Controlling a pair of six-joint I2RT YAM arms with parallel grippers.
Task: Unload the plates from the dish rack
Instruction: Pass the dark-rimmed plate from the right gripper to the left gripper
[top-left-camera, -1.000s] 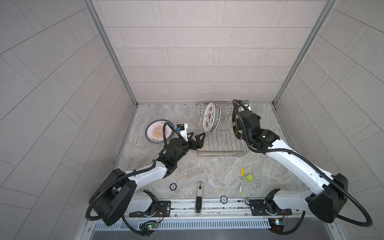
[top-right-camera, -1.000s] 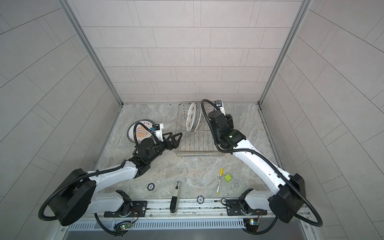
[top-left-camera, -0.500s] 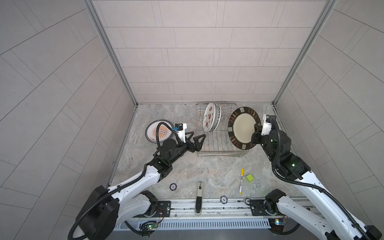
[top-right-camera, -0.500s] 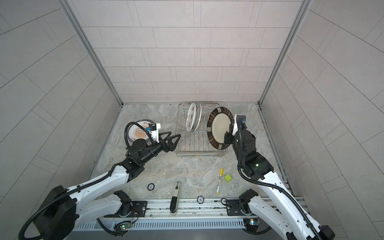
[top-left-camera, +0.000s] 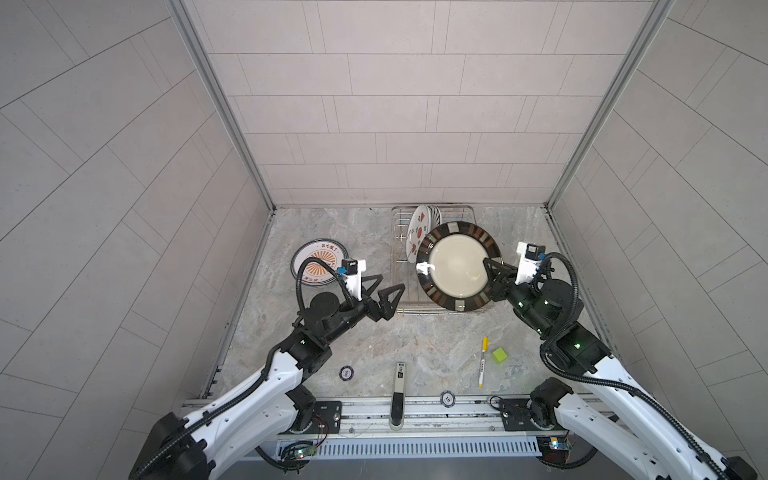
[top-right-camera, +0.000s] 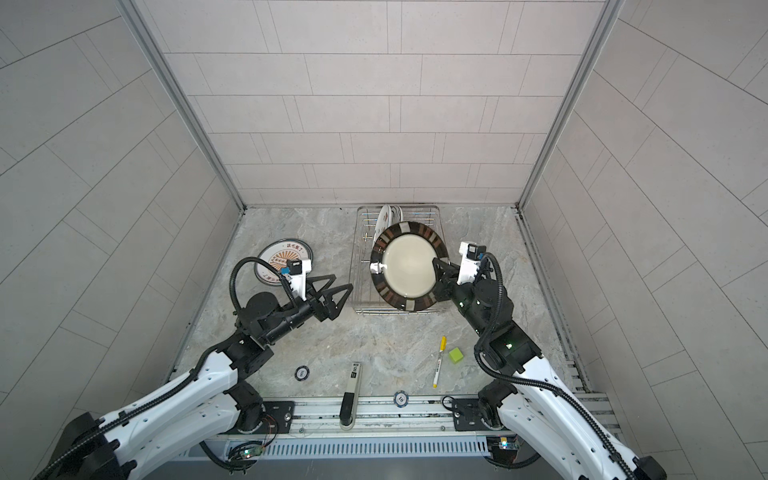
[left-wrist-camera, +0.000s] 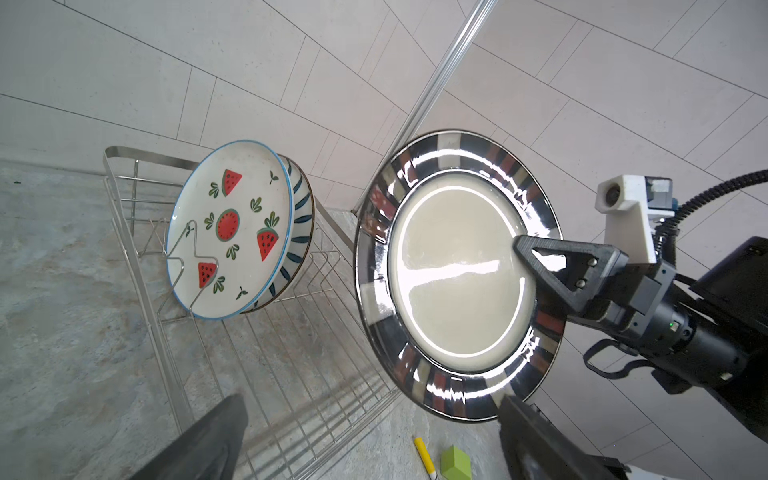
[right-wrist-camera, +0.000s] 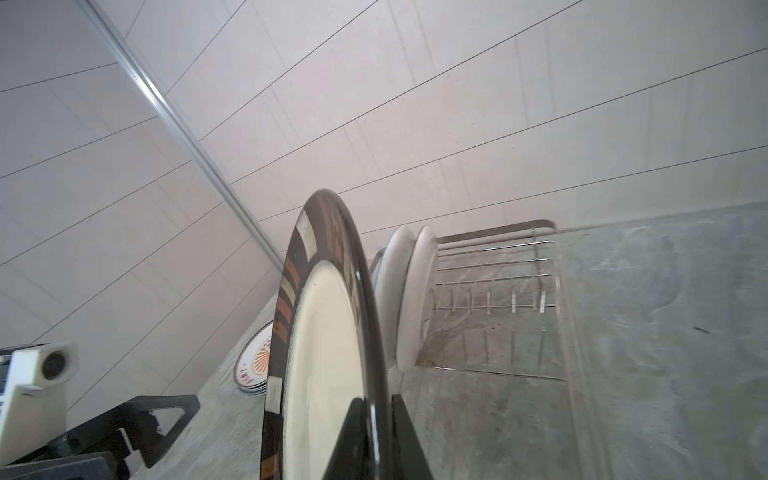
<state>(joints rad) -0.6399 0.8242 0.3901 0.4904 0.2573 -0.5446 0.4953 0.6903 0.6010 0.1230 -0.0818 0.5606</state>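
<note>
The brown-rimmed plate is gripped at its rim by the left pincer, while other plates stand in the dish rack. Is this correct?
Not quite: the right pincer grips the brown-rimmed plate at its rim, as both top views show. The other plates do stand in the dish rack.

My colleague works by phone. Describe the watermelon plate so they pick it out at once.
Find the chrome dish rack at the far edge of the marble table. Standing on edge in it, the watermelon plate is white, blue-rimmed, with red slices; its neighbour has navy stripes instead.
</note>
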